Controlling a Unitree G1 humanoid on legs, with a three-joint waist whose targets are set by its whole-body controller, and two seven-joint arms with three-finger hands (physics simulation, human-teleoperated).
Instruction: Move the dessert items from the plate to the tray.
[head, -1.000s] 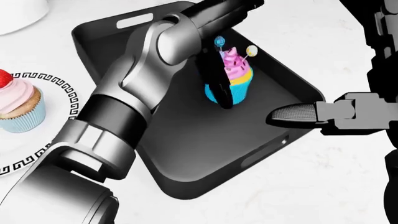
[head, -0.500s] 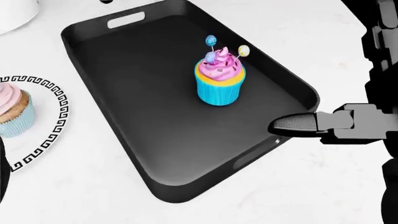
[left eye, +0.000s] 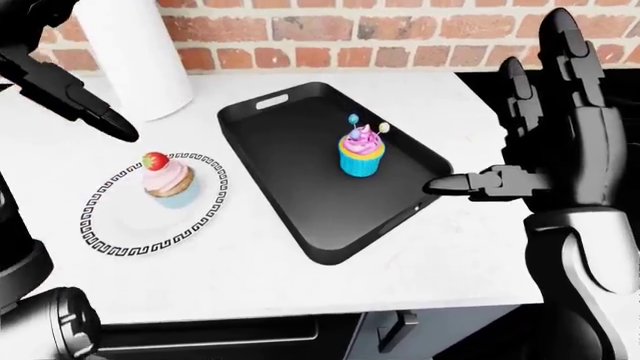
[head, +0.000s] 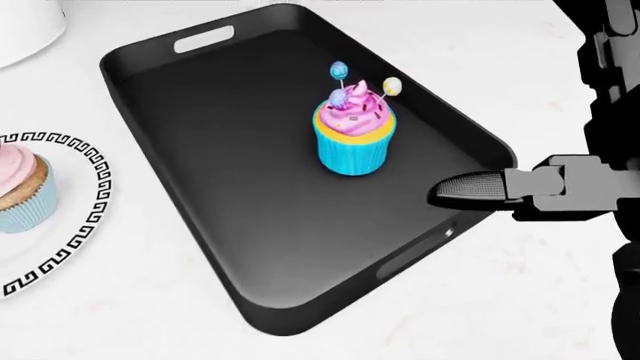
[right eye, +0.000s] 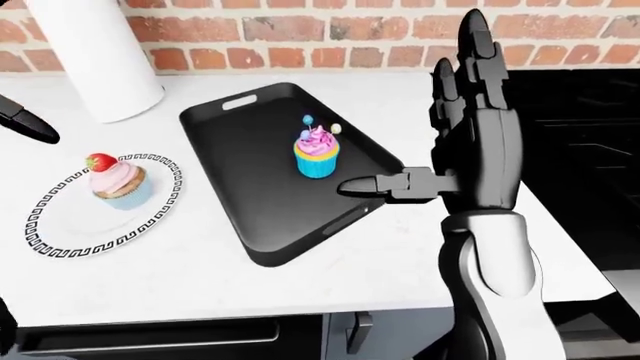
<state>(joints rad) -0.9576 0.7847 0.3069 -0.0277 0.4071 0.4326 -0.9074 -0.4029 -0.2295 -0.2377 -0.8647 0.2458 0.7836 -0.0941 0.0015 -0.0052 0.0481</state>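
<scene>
A black rectangular tray (left eye: 300, 161) with raised walls and a cut-out handle at each short end lies at an angle on the white marbled counter (left eye: 440, 255), which runs along a red brick wall (left eye: 400, 34). Inside the tray, toward its right part in the left-eye view, stands a cupcake with a bright blue wrapper, pink frosting and small lollipop-like toppers (head: 355, 131); it is upright and nothing touches it. To the left of the tray, apart from it, sits a round white plate with a black Greek-key border (left eye: 110, 225), and on it stands a second cupcake with a pale blue wrapper, pink frosting and a red strawberry on top (left eye: 168, 180), also upright and untouched. A tall white cylinder (left eye: 135, 56) stands on the counter near the wall, above the plate in the eye views. The robot's black right hand (right eye: 455, 120) is raised over the right end of the tray with its fingers close together and upright, holding nothing, and its thumb (head: 475, 189) points leftward above the tray's right rim. The left hand (left eye: 60, 71) hangs high at the upper left of the left-eye view, above the plate and well clear of the strawberry cupcake; a dark finger (left eye: 100, 120) points down toward the right, nothing is held, and the fingers stand apart.
</scene>
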